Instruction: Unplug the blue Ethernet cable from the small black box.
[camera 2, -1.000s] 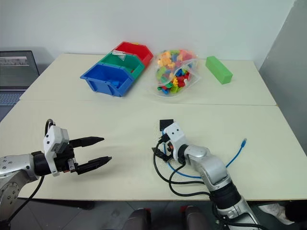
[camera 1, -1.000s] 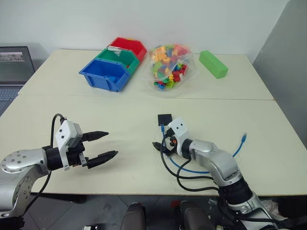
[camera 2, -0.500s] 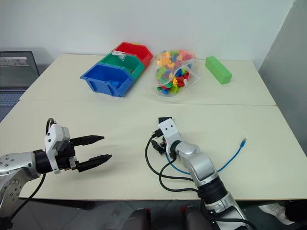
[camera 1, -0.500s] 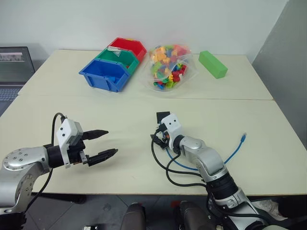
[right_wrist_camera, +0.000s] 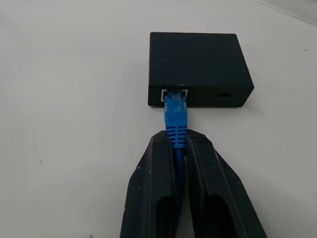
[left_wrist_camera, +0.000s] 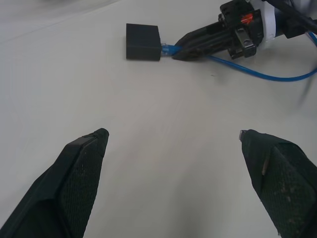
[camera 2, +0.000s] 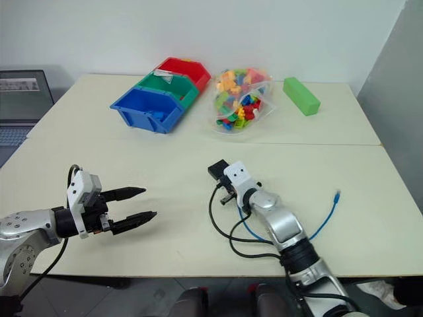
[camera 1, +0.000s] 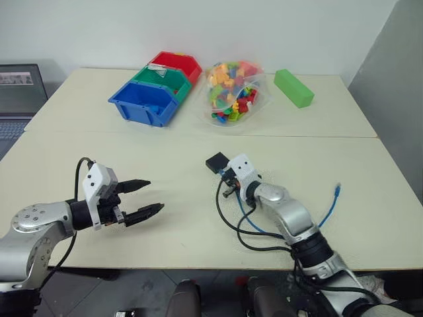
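Wide pale tabletop (camera 1: 165,152) across most of the frame. In the upper left area, three storage bins in a row: blue bin (camera 1: 145,103), green bin (camera 1: 164,79), red bin (camera 1: 177,64). Just right of these, a clear bag of coloured toy bricks (camera 1: 231,92), and further right a long green block (camera 1: 293,88). At the far left edge, part of a laptop (camera 1: 20,92).

In the lower left, left gripper (camera 1: 151,197) hanging over bare tabletop, jaws spread wide, nothing between them. In the lower centre, right gripper (right_wrist_camera: 180,148) with jaws closed on the blue Ethernet cable (right_wrist_camera: 176,115), pinching it just behind the plug boot. Plug still seated in the port of the small black box (right_wrist_camera: 198,67), which lies flat on the tabletop near the centre of the frame, just above the right gripper. Rest of the cable running down and right in a loop, free end (camera 1: 338,190) lying at the right side of the tabletop.
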Robot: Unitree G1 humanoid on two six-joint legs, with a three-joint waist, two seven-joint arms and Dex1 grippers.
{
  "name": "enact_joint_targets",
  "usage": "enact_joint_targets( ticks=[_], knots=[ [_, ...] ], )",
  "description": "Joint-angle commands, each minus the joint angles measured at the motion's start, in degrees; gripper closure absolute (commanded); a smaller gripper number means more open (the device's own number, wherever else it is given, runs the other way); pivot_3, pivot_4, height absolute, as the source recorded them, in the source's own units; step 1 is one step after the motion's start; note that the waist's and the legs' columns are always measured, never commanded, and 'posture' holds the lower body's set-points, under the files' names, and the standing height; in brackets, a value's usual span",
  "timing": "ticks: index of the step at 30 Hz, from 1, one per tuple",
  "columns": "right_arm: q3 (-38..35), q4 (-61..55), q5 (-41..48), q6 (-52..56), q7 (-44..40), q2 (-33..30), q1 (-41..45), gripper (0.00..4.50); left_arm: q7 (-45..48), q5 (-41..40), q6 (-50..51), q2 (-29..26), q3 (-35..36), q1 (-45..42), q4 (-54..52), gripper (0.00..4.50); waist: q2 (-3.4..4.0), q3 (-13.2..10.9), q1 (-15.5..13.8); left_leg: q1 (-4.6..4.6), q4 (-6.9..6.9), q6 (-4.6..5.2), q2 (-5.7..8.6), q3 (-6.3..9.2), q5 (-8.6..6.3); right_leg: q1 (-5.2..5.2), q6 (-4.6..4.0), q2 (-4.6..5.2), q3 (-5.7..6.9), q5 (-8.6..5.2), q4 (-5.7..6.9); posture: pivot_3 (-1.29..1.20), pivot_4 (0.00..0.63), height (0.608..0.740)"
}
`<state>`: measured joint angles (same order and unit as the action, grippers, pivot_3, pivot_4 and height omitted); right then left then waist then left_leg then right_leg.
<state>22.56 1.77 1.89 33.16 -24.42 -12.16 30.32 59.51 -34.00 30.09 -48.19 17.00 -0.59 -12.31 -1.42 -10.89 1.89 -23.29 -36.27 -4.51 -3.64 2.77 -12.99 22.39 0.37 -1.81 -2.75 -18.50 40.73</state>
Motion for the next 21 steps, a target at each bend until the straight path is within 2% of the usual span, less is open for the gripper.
enact_joint_targets(
  ticks=[1, 6, 10, 15, 21],
  knots=[
    [3.23, -7.00, -2.64, -13.59, -10.98, -7.74, 1.28, 4.46, -1.16, -6.64, 6.93, 1.52, 0.91, -3.88, 1.05, 0.00, -0.01, 0.00, 0.04, -0.01, 0.00, 0.00, -0.02, 0.01, 0.00, 0.00, 0.00, -0.01, 0.01, 0.00, -0.01, 0.00, 0.150, 0.740],
    [4.82, -5.64, -6.61, -37.96, -20.22, -16.31, 4.49, 4.46, -2.52, -17.53, 19.98, 3.51, 2.01, -11.73, 5.20, 0.00, -0.03, -0.02, 0.19, 0.02, 0.11, 0.00, -0.04, 0.06, 0.00, 0.01, 0.00, -0.04, 0.10, -0.01, 0.00, 0.00, 0.150, 0.740],
    [4.09, -3.39, -7.26, -48.80, -22.97, -17.57, 6.53, 4.46, -2.76, -21.98, 25.77, 4.38, 0.98, -16.39, 6.67, 0.00, -0.07, -0.02, 0.57, 0.10, 0.11, -0.01, -0.03, 0.05, 0.00, -0.06, 0.00, -0.06, 0.07, 0.00, 0.01, 0.00, 0.150, 0.740],
    [3.25, -3.08, -7.78, -52.94, -23.96, -16.85, 7.40, 4.46, -4.06, -26.22, 30.42, 6.20, 0.68, -19.77, 6.15, 0.00, -0.07, -0.03, 0.50, 0.08, 0.13, -0.03, -0.02, 0.07, 0.01, -0.08, -0.01, -0.03, 0.07, 0.00, 0.02, 0.00, 0.150, 0.740],
    [2.34, -3.68, -7.86, -53.02, -24.56, -16.35, 7.73, 4.46, -3.34, -26.54, 31.15, 6.25, -0.54, -19.76, 5.37, 0.00, -0.07, -0.03, 0.40, 0.10, 0.13, -0.05, -0.02, 0.11, 0.03, -0.08, -0.03, -0.02, 0.08, 0.01, 0.06, 0.00, 0.150, 0.740]
  ],
)
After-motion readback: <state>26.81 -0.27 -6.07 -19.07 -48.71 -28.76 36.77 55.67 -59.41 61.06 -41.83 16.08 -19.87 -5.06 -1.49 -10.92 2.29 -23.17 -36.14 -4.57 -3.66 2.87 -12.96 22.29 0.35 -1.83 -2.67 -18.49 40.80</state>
